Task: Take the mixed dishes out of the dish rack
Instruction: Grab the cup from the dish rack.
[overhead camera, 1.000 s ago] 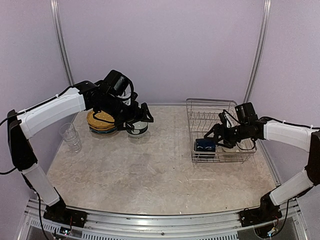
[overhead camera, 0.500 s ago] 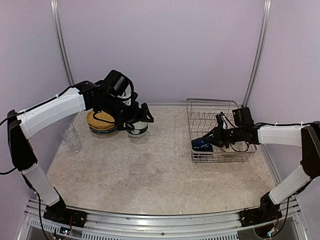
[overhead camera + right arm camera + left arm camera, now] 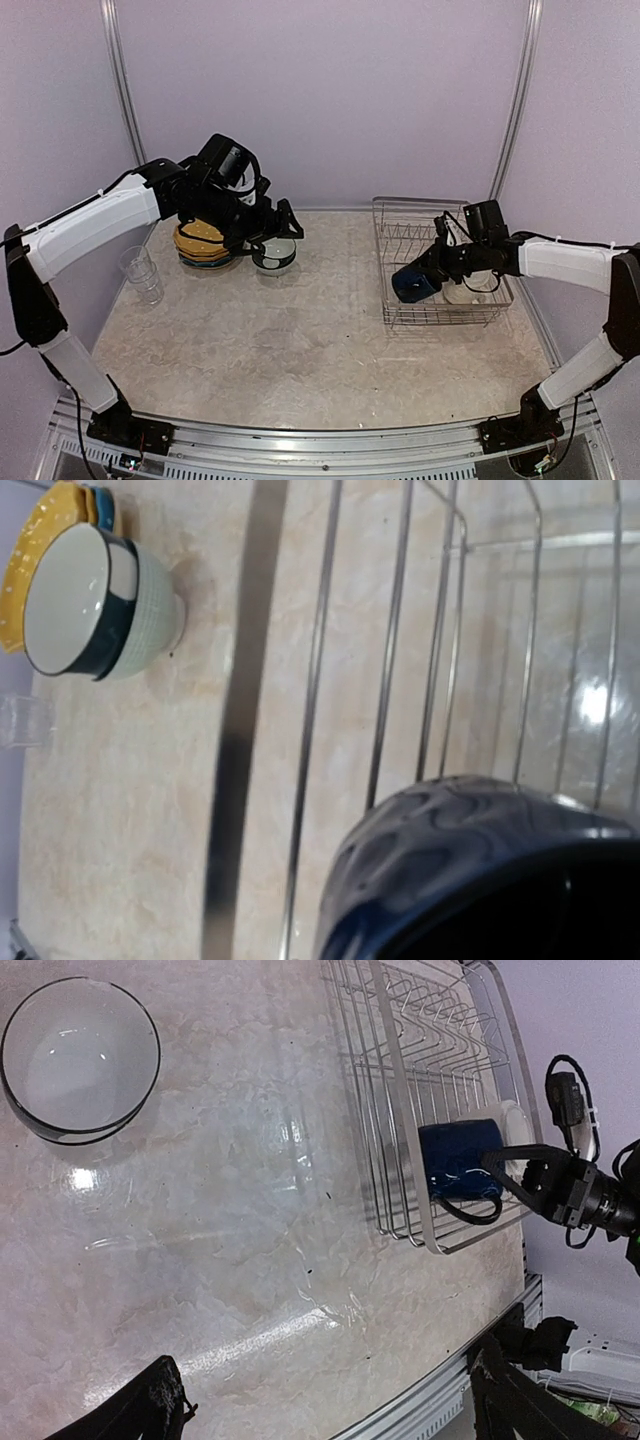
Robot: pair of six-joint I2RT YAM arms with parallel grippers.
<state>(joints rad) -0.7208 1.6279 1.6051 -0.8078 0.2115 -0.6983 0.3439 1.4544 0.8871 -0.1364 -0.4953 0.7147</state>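
The dish rack (image 3: 470, 312), a silver wire basket, stands at the right of the table. My right gripper (image 3: 432, 268) is shut on the navy mug (image 3: 411, 284), which is tilted and raised a little over the rack's near-left corner. The mug (image 3: 470, 860) fills the lower right of the right wrist view and hides the fingers. A cream mug (image 3: 466, 292) lies in the rack to the right of it. My left gripper (image 3: 272, 232) hangs open well above the table, holding nothing. The plates (image 3: 203, 245) are stacked left of the bowl.
A clear glass (image 3: 141, 272) stands near the table's left edge. In the left wrist view the bowl (image 3: 80, 1060) is at top left and the rack (image 3: 400, 1110) at upper right, with the table's near rail (image 3: 440, 1400) below.
My right gripper has closed on the navy mug and raised it, tipping it up off the rack floor. My left arm has risen slightly, still open.
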